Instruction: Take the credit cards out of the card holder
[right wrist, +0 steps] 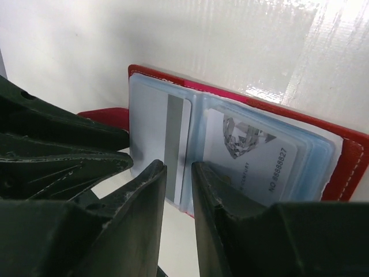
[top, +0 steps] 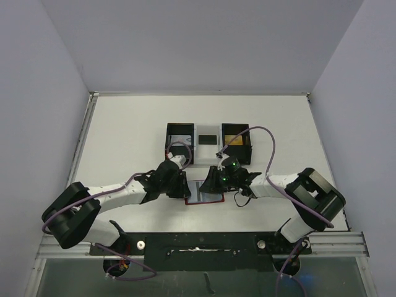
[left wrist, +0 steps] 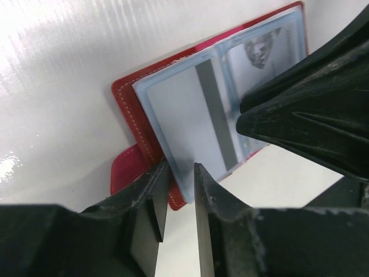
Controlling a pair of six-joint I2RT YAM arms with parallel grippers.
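**Jaw state.** The left gripper (left wrist: 181,173) has its jaws narrowly parted, with nothing clamped between them. The tips sit over the near left corner of the card holder (left wrist: 130,104), one above the red cover edge and the other above the sleeve edge. Whether they touch it cannot be determined. The right gripper (right wrist: 179,170) also has a narrow gap between its jaws and grasps nothing. Its tips are poised over the middle of the open pages, close to the centre fold.

**Card holder.** The holder lies open and flat, lining upward. The cover is red with pale stitching along the border. A small red tab (left wrist: 124,170) projects from the left cover edge. Inside are stacked translucent blue-grey sleeves (right wrist: 320,158).

**Cards.** Both visible cards are seated in the sleeves.
- The left page holds the striped card (right wrist: 155,130), pale with a dark grey magnetic stripe running along it.
- The right page holds the printed card (right wrist: 253,158), pale with a grey faceted graphic and a line of digits.

**Location.** The holder rests on the white table (top: 124,136), between the two grippers and near the arm bases. The three-compartment tray (top: 170,143) stands just beyond it.
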